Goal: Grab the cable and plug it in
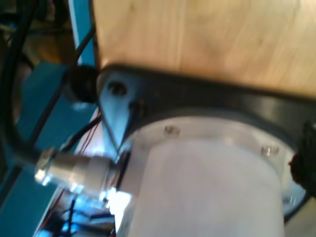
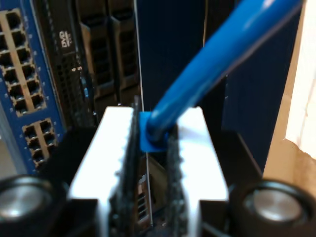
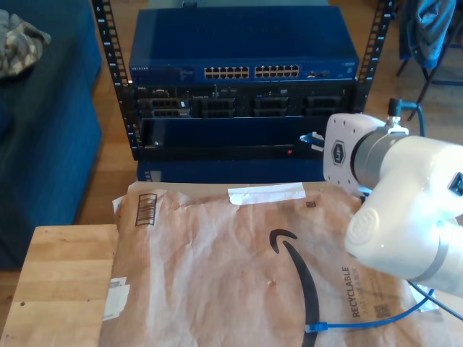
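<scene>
The blue cable [image 2: 222, 49] runs up out of my second gripper [image 2: 152, 121], whose white fingers [image 2: 118, 148] with black toothed pads are shut on it at its blue end piece; the tip beyond the pads is hidden. The gripper faces the rack front. In the exterior view the white second arm [image 3: 405, 195] reaches from the view's right toward the rack, with a bit of blue cable [image 3: 312, 137] at its front. The cable's other end, a small plug [image 3: 311, 327], lies on the brown paper, and the cable [image 3: 383, 318] trails off to the view's right.
A blue network switch [image 3: 249, 72] with rows of ports [image 2: 19, 74] sits atop black server units [image 3: 246, 105] in a rack. Brown packing paper [image 3: 239, 260] covers a wooden table [image 3: 58, 282]. The first wrist view looks at a white arm base [image 1: 207, 187], a metal connector [image 1: 74, 168] and wood [image 1: 197, 39].
</scene>
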Motion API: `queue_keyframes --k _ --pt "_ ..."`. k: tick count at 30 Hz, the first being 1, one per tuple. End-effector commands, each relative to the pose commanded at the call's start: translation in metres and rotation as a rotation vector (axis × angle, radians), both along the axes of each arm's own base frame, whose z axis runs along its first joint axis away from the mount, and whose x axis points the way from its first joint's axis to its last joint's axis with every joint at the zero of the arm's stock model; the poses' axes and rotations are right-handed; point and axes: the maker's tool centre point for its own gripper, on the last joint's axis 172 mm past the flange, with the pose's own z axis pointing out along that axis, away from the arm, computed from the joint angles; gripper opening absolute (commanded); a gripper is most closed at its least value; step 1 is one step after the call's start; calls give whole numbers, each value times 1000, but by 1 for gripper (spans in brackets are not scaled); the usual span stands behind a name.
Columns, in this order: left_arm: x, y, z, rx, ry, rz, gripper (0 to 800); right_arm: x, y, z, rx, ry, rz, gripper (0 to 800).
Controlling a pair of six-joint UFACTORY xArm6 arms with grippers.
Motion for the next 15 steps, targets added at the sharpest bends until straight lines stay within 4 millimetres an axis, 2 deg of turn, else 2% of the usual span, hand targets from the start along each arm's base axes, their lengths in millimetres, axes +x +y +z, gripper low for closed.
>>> queue_keyframes --k 5,8,13,15 --pt "0 1 -2 4 -12 -10 800 5 -2 2 0 -3 -7 0" --pt "-1 -11 -13 -44 -10 -21 800 15 -2 17 11 -27 -15 1" --pt "-1 -12 -14 -47 -11 -21 800 12 -5 -1 -4 3 -16 0" --pt "-1 -12 -14 -47 -11 -21 800 4 -8 -16 -11 29 -18 0"
